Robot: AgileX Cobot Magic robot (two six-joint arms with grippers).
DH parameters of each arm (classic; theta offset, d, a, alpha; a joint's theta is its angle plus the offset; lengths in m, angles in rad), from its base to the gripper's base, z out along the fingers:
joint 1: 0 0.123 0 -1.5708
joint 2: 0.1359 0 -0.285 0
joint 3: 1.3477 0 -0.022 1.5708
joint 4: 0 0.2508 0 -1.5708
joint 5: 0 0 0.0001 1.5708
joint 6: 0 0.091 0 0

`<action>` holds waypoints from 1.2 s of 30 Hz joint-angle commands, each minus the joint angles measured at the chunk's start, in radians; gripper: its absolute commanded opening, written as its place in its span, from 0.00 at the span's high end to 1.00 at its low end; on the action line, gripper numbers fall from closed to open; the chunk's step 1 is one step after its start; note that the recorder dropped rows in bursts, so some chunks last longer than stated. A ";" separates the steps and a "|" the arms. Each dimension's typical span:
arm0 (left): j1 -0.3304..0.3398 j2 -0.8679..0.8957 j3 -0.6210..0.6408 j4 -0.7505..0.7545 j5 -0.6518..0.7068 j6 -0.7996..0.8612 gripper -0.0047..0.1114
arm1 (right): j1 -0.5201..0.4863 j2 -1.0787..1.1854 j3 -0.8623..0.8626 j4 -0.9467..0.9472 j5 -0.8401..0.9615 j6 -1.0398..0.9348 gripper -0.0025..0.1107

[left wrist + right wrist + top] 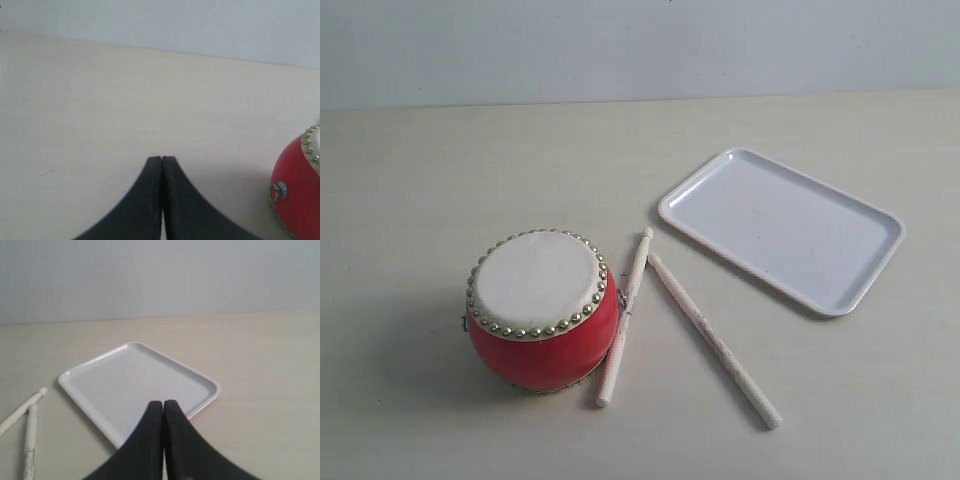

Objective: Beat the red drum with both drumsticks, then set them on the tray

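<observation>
Right wrist view: right pincer (163,402) closed tight, empty, seemingly above the tray (135,377), drumsticks (31,436) close together.

Nope, no text, logos or numbers I can read anywhere. The red drum (542,345) is just plain glossy red with an off-white skin top, and the tray (780,225) is blank white. The drumsticks (715,342) only show a few faint scuffs, nothing that forms letters.
</observation>
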State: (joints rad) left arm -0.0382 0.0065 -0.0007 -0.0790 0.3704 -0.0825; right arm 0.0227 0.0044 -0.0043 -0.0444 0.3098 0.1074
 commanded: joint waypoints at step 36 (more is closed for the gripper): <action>0.001 -0.006 0.001 0.039 -0.540 -0.106 0.96 | -0.006 -0.004 0.004 -0.006 -0.003 -0.001 0.98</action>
State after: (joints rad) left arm -0.0382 0.0065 -0.0007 -0.0369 -0.0963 -0.1027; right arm 0.0227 0.0044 -0.0043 -0.0444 0.3098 0.1074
